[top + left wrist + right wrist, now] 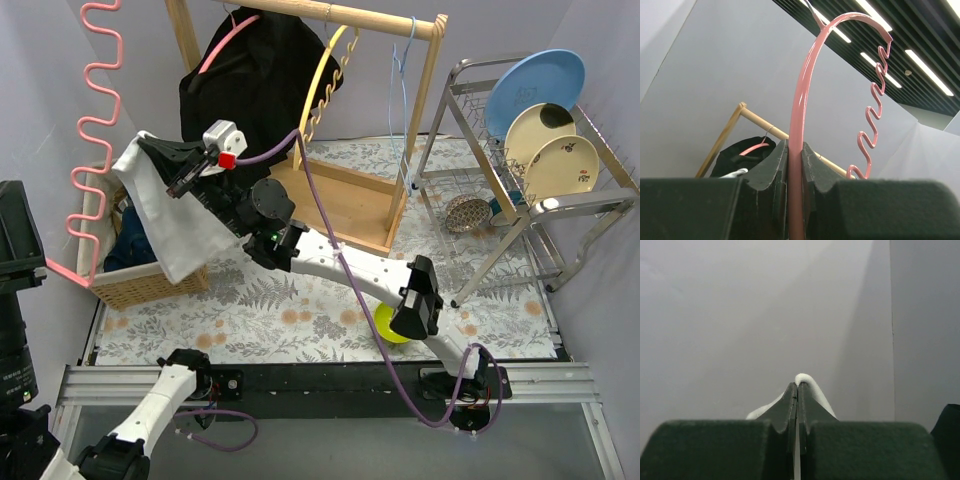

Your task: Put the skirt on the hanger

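Observation:
A white skirt (172, 218) hangs from my right gripper (152, 152), which is shut on its top edge above the wicker basket. In the right wrist view a white fold of the skirt (813, 388) bulges over the closed gripper (798, 386). A pink wavy hanger (96, 130) stands upright at the far left, just left of the skirt. My left gripper (40, 265) is shut on its lower end. In the left wrist view the hanger's pink bar (799, 115) runs up between the closed gripper (795, 152).
A wicker basket (150, 282) with dark clothes sits under the skirt. A wooden rack (345, 15) holds a black garment (262, 80), a yellow hanger (325, 75) and a blue hanger (402, 75). A dish rack (520, 215) with plates stands at right. A yellow-green object (385, 322) lies under the right arm.

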